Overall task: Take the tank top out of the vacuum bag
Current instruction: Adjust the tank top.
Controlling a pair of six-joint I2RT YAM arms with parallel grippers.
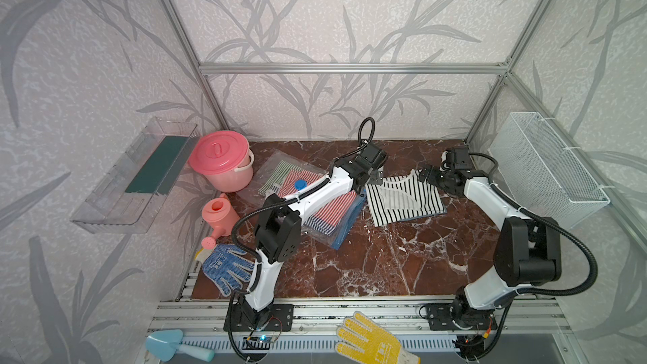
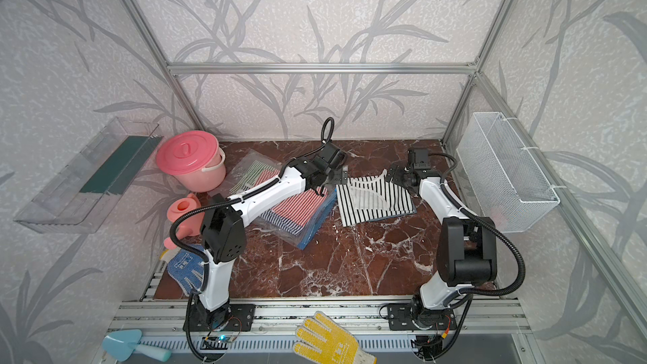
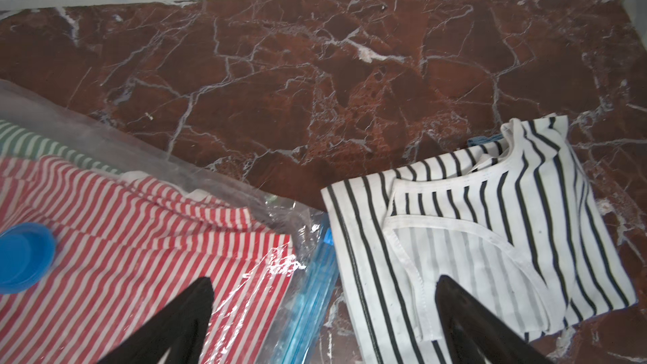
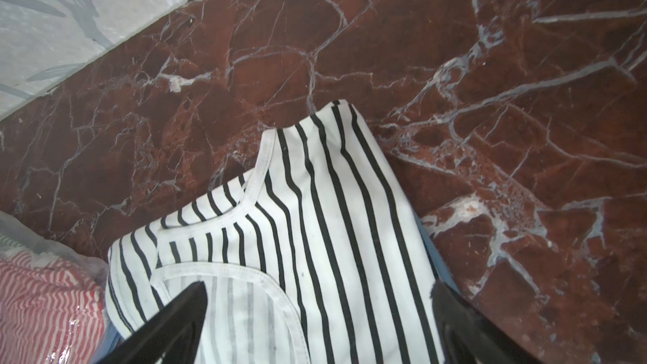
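The black-and-white striped tank top [image 1: 406, 199] [image 2: 376, 199] lies flat on the marble table, outside the vacuum bag [image 1: 332, 215] [image 2: 294, 211] and just to its right. The clear bag still holds red, green and dark-blue striped garments. Its round blue valve cap [image 1: 300, 184] [image 3: 21, 257] faces up, and its blue zip strip [image 3: 315, 292] runs beside the top's edge. My left gripper [image 1: 376, 175] [image 3: 324, 280] hovers open over the gap between bag and top. My right gripper [image 1: 425, 175] [image 4: 318, 287] hangs open above the top's far right corner, holding nothing.
A pink lidded bucket [image 1: 220, 159] and a pink watering can [image 1: 218, 215] stand left of the bag. A blue glove [image 1: 227, 267] lies by the left arm's base. A yellow glove [image 1: 371, 341] and a light-blue trowel [image 1: 168, 344] lie in front. A white mesh basket [image 1: 546, 166] hangs on the right wall.
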